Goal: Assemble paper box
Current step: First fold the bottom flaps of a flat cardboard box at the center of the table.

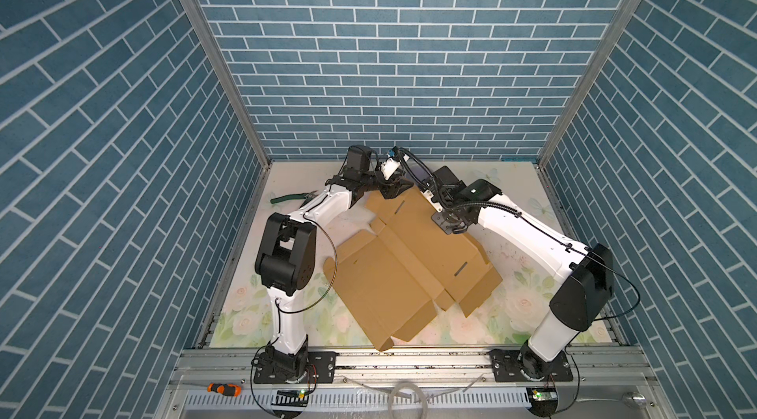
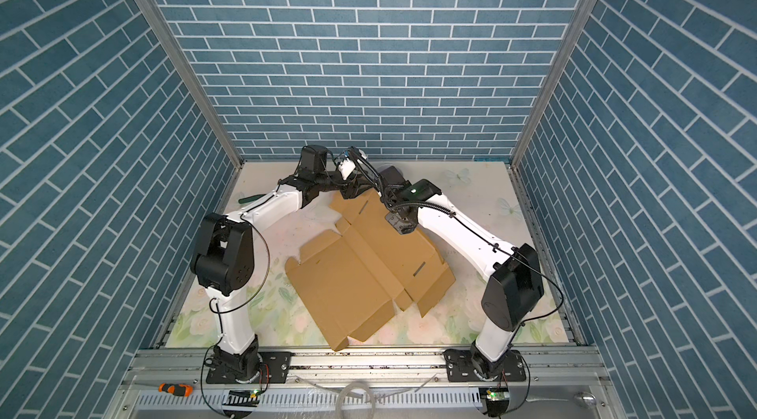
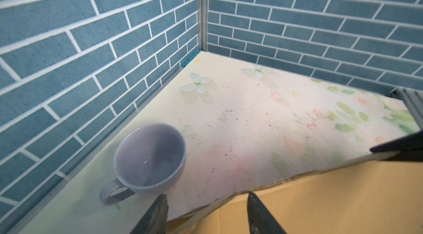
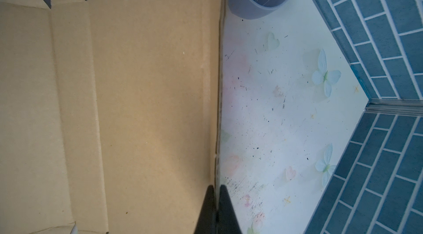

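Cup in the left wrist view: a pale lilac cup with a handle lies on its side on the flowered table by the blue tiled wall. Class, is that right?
Not on its side: the cup stands upright, mouth up, as the left wrist view shows. The rest holds: pale lilac, with a handle, on the flowered table by the blue tiled wall.

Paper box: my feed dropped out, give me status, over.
Left fingers open, straddling the paper box corner. Right fingers shut on its edge. Box not yet folded up. Cup close beside left fingers.
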`<state>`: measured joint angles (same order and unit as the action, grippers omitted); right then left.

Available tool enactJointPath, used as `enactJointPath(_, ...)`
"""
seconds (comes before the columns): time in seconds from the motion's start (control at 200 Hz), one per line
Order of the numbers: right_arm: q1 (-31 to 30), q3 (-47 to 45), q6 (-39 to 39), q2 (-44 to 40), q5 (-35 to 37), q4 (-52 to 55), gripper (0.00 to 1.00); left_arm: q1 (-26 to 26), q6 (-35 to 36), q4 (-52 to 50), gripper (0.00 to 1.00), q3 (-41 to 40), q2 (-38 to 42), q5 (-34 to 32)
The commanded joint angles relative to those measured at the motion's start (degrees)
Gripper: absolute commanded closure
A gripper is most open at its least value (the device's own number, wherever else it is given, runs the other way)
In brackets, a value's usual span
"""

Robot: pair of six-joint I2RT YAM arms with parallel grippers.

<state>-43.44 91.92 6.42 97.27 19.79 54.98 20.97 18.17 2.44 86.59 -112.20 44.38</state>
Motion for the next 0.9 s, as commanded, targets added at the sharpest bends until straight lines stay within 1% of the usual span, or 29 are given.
enactJointPath(0.0,-0.4,-1.5,0.7,-1.3,1.0,-1.5,1.0,0.3,1.0,-0.6,0.55,-3.7,1.9,0.8)
enactJointPath(0.06,-0.4,-1.8,0.3,-1.5,1.5,-1.9,1.0,0.3,0.6,-0.8,0.61,-4.0,2.3,0.5)
enactJointPath(0.155,-0.4,-1.8,0.1,-1.4,1.8,-2.0,1.0,0.4,-0.2,0.0,0.63,-4.8,2.9,-0.2)
enactJointPath(0.22,-0.5,-1.6,-0.5,-1.3,2.5,-2.0,1.0,0.4,-2.4,1.1,0.7,-5.1,3.2,-0.1)
enactJointPath(0.27,-0.6,-1.2,-1.8,-1.0,2.8,-2.1,1.0,0.8,-4.6,2.7,0.73,-5.9,3.3,0.3)
enactJointPath(0.355,-1.5,-0.9,-5.8,-0.6,3.9,-3.0,1.0,1.8,-6.9,6.8,0.78,-8.5,4.0,-1.4)
enactJointPath(0.465,-3.5,-2.2,-11.2,-0.2,10.9,-5.4,1.0,2.3,-11.4,13.0,0.82,-11.5,3.9,-2.9)
enactJointPath(0.51,-4.8,-3.3,-12.5,0.1,15.4,-6.9,1.0,2.4,-12.9,14.7,0.82,-12.2,3.4,-3.0)
enactJointPath(0.555,-6.2,-4.3,-12.7,0.6,18.4,-8.3,1.0,2.4,-14.2,16.3,0.83,-12.9,3.0,-3.3)
enactJointPath(0.62,-7.9,-5.5,-12.0,1.5,24.4,-10.4,1.0,2.5,-15.1,17.5,0.83,-13.8,2.5,-3.5)
enactJointPath(0.7,-9.1,-7.5,-9.8,2.7,29.0,-13.5,1.0,2.5,-15.2,17.9,0.82,-14.4,1.8,-4.7)
enactJointPath(0.83,-10.5,-12.1,-5.5,3.7,33.4,-20.6,1.0,2.2,-14.9,17.0,0.8,-14.7,0.4,-6.3)
enactJointPath(0.895,-10.9,-13.9,-3.8,4.0,34.4,-23.9,1.0,1.7,-15.2,16.5,0.79,-14.9,0.0,-6.9)
